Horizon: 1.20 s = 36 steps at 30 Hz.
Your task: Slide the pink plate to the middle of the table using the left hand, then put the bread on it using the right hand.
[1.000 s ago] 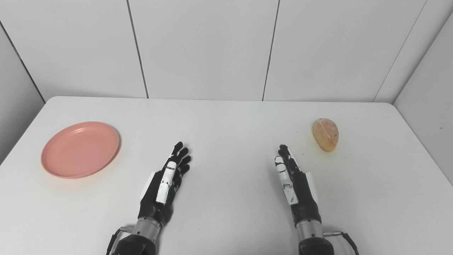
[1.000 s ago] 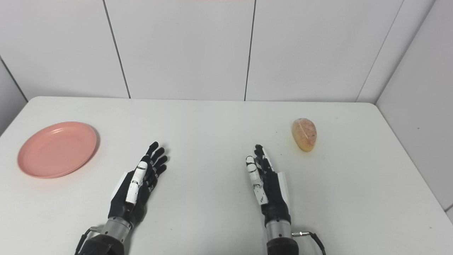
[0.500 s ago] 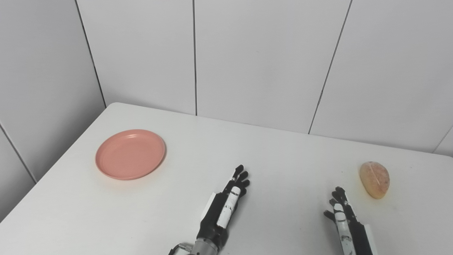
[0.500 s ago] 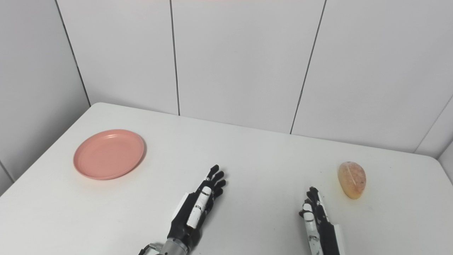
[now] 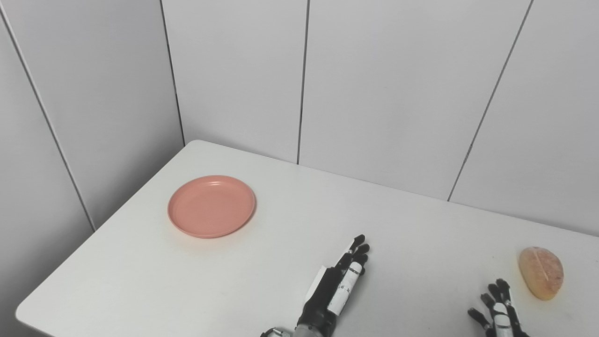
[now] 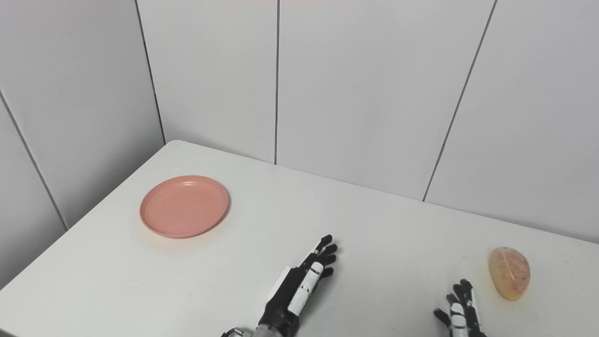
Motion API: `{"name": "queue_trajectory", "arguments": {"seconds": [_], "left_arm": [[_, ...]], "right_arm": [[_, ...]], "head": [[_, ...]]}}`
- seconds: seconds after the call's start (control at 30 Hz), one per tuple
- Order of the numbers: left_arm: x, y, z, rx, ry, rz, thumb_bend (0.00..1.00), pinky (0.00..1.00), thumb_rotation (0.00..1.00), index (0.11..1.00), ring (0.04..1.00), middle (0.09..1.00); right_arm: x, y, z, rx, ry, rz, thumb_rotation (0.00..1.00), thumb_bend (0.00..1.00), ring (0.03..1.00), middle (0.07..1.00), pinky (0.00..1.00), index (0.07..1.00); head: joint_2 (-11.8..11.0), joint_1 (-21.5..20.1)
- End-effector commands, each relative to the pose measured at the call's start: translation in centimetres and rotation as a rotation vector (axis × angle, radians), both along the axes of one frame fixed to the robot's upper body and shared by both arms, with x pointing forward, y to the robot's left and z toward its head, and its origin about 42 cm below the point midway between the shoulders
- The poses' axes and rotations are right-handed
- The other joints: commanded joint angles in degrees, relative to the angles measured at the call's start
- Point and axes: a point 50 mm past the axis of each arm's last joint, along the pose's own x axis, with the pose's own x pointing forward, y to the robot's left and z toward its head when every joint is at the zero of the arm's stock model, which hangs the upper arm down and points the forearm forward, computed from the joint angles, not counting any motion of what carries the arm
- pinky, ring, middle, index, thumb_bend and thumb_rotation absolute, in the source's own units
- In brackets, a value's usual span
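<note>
Left eye view shows nothing done yet: plate [image 5: 211, 206] sits well left of the left hand [image 5: 336, 290], untouched. Bread [image 5: 540, 272] lies far right of it, just beyond the right hand [image 5: 498, 312]. Both hands' fingers are spread, empty. Slide and placing remain.

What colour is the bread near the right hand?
The bread is golden tan with a pale slit along its top, clearest in the left eye view.
</note>
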Motion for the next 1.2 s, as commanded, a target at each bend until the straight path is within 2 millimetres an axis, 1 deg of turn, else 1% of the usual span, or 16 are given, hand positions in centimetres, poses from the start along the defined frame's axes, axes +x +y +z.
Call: {"name": "queue_trajectory", "arguments": {"seconds": [0.0,0.27,0.4,0.53,0.87,1.0,1.17], "left_arm": [[-0.2,-0.9,-0.9,0.008,0.042,-0.019,0.35,0.94,1.00,0.949,0.957,0.959],[0.0,-0.5,-0.2,0.007,0.033,-0.014,0.37,0.94,1.00,0.955,0.952,0.959],[0.2,-0.1,0.6,0.003,0.023,-0.008,0.36,0.94,1.00,0.957,0.952,0.961],[0.3,0.2,1.4,-0.012,0.004,-0.007,0.37,0.95,1.00,0.956,0.955,0.962],[1.1,2.3,4.6,-0.038,-0.073,0.010,0.39,0.98,1.00,0.961,0.963,0.970],[1.6,3.2,5.8,-0.037,-0.101,0.035,0.41,0.98,1.00,0.945,0.951,0.960],[2.1,4.6,8.6,-0.021,-0.146,0.033,0.40,0.95,1.00,0.938,0.937,0.953]], "right_arm": [[-0.1,-0.3,1.0,-0.003,-0.048,-0.009,1.00,0.13,0.963,0.978,0.98,0.992],[-0.3,-0.2,1.4,-0.008,-0.050,0.000,1.00,0.14,0.971,0.981,0.99,0.991],[-0.4,-0.2,1.5,-0.006,-0.045,0.001,1.00,0.14,0.976,0.983,1.00,0.992],[-0.4,-0.1,1.6,-0.011,-0.041,0.000,1.00,0.14,0.977,0.984,1.00,0.992],[-0.4,0.3,1.8,-0.025,-0.023,0.000,1.00,0.13,0.982,0.986,1.00,0.995],[-0.3,0.4,1.8,-0.032,-0.025,-0.010,1.00,0.12,0.977,0.980,1.00,0.988],[-0.3,0.3,1.8,-0.035,-0.027,-0.004,1.00,0.11,0.979,0.981,1.00,0.992]], "head": [[0.3,0.1],[0.7,1.1],[0.9,1.9],[0.8,2.4],[0.7,2.8],[0.6,3.0],[0.6,3.1]]}}
